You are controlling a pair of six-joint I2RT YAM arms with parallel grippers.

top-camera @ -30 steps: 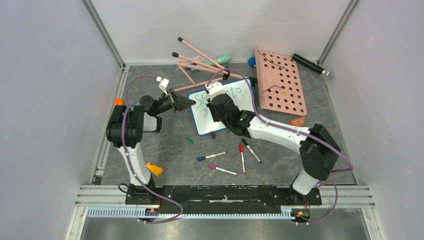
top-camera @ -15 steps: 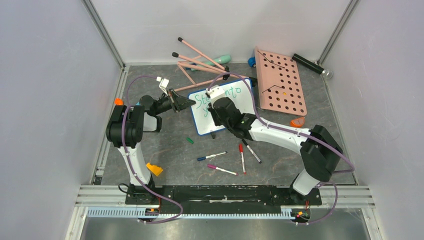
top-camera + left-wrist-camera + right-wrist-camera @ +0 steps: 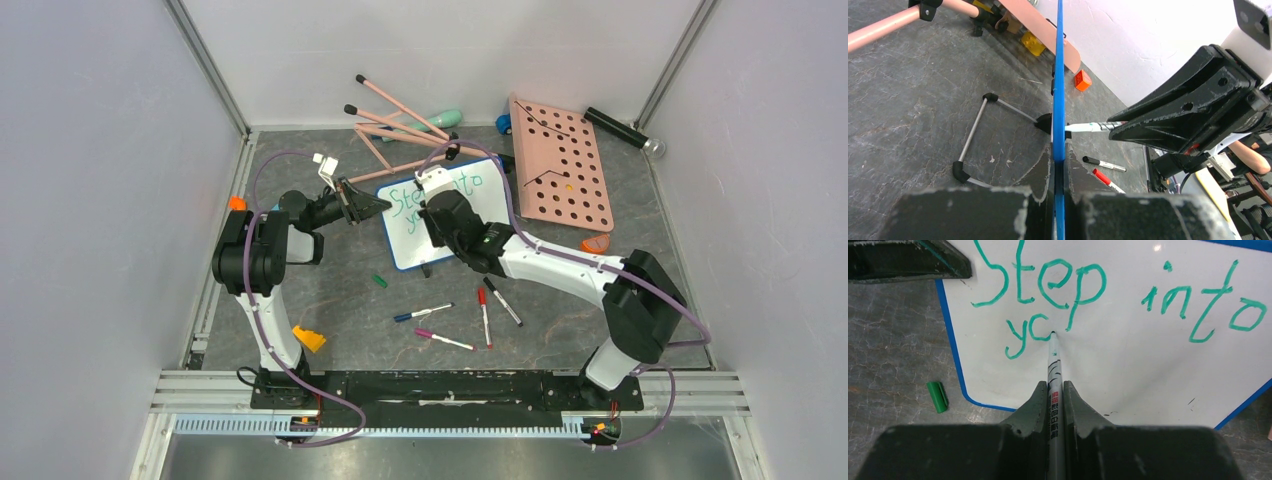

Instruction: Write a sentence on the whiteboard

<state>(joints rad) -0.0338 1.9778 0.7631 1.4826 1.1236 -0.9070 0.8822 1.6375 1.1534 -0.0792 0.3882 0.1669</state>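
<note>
Grey stone-patterned surface (image 3: 330, 290). The whiteboard (image 3: 405, 245), blue-framed, sits past the middle toward the far edge, propped on a wire stand. A pink pegboard (image 3: 560, 165) lies just beside it, toward the far right corner.

Left tool (image 3: 1059, 170): pressed onto the whiteboard's blue left rim, pinching it edge-on.

Right tool (image 3: 1055, 390): closed around a green marker (image 3: 1054, 365), over the board's left half. The marker's tip touches the white face.

The sentence (image 3: 1019, 280) reads "Step into" on the top line and "yc" below; the tip sits just right of the "c".

Four loose markers (image 3: 484, 315) lie near the surface's middle. A green cap (image 3: 937, 396) lies off the board's near left corner.
</note>
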